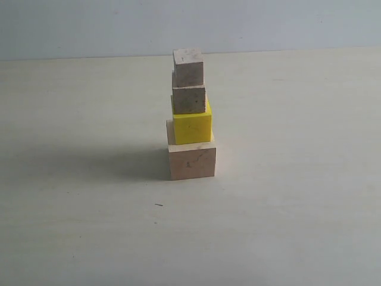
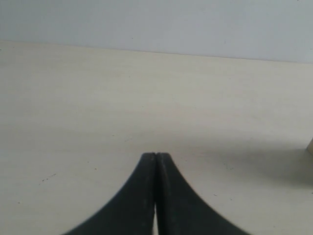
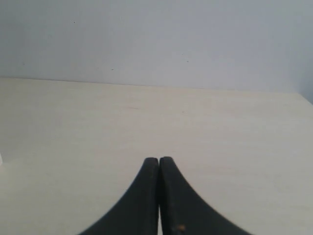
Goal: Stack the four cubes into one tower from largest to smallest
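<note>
In the exterior view the four cubes stand as one tower in the middle of the table. The large pale wooden cube (image 1: 191,161) is at the bottom, the yellow cube (image 1: 192,126) on it, a small wooden cube (image 1: 189,99) above that, and the tiniest wooden cube (image 1: 188,68) on top. Neither gripper shows in that view. My left gripper (image 2: 155,155) is shut with nothing in it, over bare table. My right gripper (image 3: 159,159) is also shut and empty. A sliver of the tower's edge (image 2: 310,145) shows at the border of the left wrist view.
The pale wooden table (image 1: 71,226) ends at a light grey wall (image 1: 89,27) behind the tower. The tower casts a shadow (image 1: 107,164) to its left.
</note>
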